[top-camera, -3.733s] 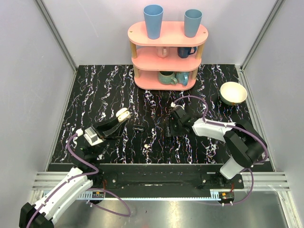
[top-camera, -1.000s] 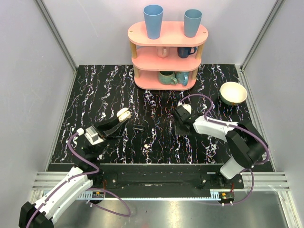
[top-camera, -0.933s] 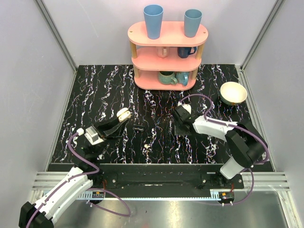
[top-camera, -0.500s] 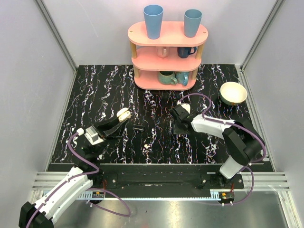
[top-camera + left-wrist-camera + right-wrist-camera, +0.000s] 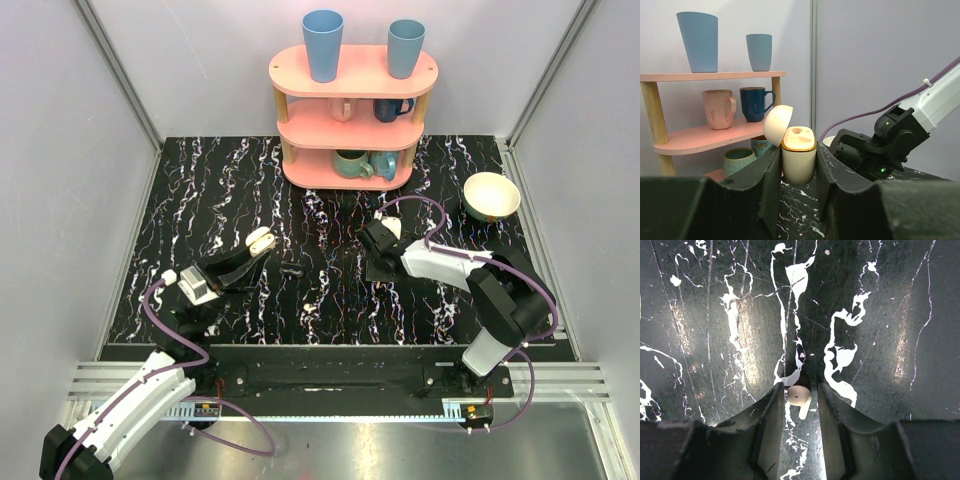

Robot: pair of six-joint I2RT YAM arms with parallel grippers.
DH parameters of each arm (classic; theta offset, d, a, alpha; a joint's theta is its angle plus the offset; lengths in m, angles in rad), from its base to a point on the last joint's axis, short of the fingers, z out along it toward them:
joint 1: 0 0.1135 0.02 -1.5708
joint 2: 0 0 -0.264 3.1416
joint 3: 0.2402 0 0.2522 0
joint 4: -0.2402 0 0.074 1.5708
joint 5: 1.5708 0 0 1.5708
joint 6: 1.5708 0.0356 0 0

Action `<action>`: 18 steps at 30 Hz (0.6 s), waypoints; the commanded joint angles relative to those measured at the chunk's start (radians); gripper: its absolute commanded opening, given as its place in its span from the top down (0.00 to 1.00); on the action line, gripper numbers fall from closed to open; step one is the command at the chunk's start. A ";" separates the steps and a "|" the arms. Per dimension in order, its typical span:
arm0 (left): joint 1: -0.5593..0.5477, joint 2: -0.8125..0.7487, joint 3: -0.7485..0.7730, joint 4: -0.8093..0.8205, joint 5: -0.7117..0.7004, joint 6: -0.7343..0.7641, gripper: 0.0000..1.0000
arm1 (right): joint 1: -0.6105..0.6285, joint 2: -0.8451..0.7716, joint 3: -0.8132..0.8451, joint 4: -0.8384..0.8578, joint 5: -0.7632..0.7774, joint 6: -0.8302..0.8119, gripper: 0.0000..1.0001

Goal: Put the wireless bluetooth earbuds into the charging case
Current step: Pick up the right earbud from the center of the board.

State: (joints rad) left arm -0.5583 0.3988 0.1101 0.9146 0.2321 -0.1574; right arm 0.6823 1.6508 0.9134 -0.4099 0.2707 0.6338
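My left gripper (image 5: pixel 257 245) is shut on the charging case (image 5: pixel 261 239), a cream-white case held upright above the left half of the table. In the left wrist view the case (image 5: pixel 799 162) sits between my fingers (image 5: pixel 767 175) with its lid (image 5: pixel 776 125) flipped open and its moulded sockets showing. My right gripper (image 5: pixel 373 268) points straight down at the table centre. In the right wrist view it (image 5: pixel 799 386) is open, its fingertips straddling one small white earbud (image 5: pixel 798 395) lying on the table. The earbud touches the left finger, with a gap to the right one. A second earbud lies on the table, left of the right gripper.
A pink three-tier shelf (image 5: pixel 352 72) with blue cups and mugs stands at the back centre. A cream bowl (image 5: pixel 491 196) sits at the back right. A small dark object (image 5: pixel 291 268) lies on the black marbled table (image 5: pixel 200 200) between the arms.
My right gripper has shifted slightly and turned at the wrist over the same spot. The left arm and the case have not moved.
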 commanded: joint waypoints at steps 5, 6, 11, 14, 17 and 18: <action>-0.003 -0.005 0.028 0.056 0.004 -0.005 1.00 | -0.004 -0.036 0.007 -0.023 0.015 -0.023 0.58; -0.003 -0.005 0.030 0.056 0.004 -0.005 1.00 | -0.004 -0.034 0.007 -0.023 0.015 -0.023 0.59; -0.003 -0.005 0.030 0.055 0.003 -0.004 1.00 | -0.004 -0.026 0.008 -0.023 0.012 -0.028 0.60; -0.003 -0.005 0.030 0.055 0.004 -0.004 1.00 | -0.004 -0.016 0.012 -0.024 0.012 -0.028 0.61; -0.003 -0.005 0.030 0.055 0.004 -0.002 1.00 | -0.004 -0.006 0.016 -0.024 0.009 -0.029 0.64; -0.003 -0.005 0.030 0.053 0.003 -0.002 1.00 | -0.004 -0.006 0.016 -0.023 0.007 -0.031 0.64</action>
State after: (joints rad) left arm -0.5583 0.3992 0.1101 0.9150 0.2321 -0.1574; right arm 0.6823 1.6489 0.9134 -0.4183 0.2703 0.6136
